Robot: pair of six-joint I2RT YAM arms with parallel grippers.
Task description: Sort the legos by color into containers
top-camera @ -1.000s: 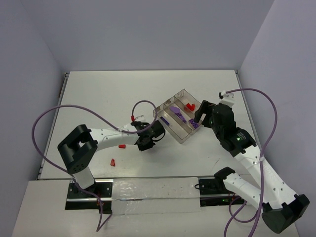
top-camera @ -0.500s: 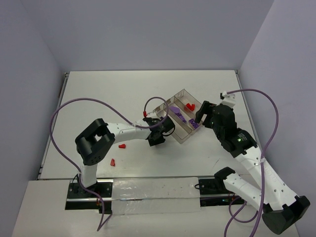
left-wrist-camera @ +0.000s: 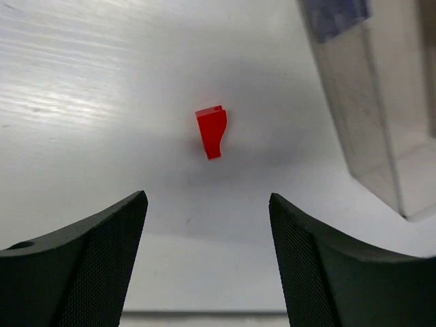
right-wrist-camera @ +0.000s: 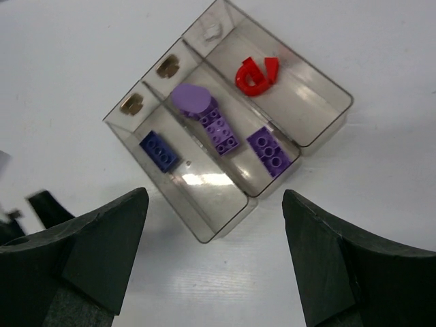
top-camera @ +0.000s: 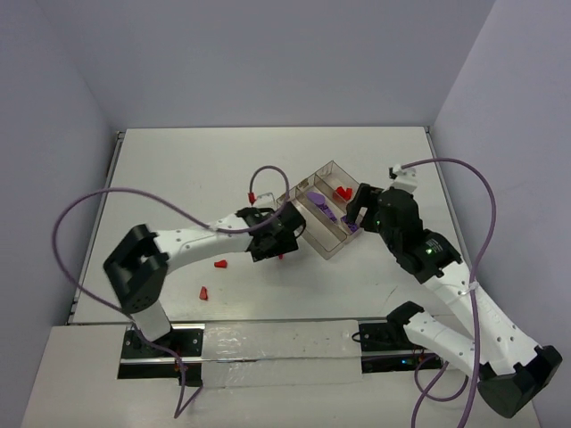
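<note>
1. Table (top-camera: pixel 178 169): white, flat and smooth. Small hard parts would probably skid on it if pushed.
2. Clear plastic tray (right-wrist-camera: pixel 306 109): three long compartments, set at an angle between the two arms. It looks light and thin-walled, so a knock could well shift it.
3. Left gripper (left-wrist-camera: pixel 206 204): jaws stand wide apart and hold nothing. It is low over the table, just off the tray's near corner.
4. Right gripper (right-wrist-camera: pixel 214 204): jaws wide apart and empty, poised above the tray and looking down into it.
5. Sorted legos:
   - A red piece (right-wrist-camera: pixel 257 75) lies in one outer compartment.
   - Purple plates (right-wrist-camera: pixel 219 129) lie in the middle compartment.
   - One dark blue brick (right-wrist-camera: pixel 159 150) lies in the other outer compartment.
6. Loose red brick (left-wrist-camera: pixel 212 132): on the table ahead of the left jaws, beside the tray's outer wall and not touching it.
   - Judged very light, rigid, glossy and not fragile.
   - Its tapered shape could make it squirt out of a pinch.
   - Recommend centring the jaws and closing across its two flat parallel sides near the broader end.
7. Two further red bricks (top-camera: pixel 219 264) lie well apart from the tray, nearer the left arm's base.
</note>
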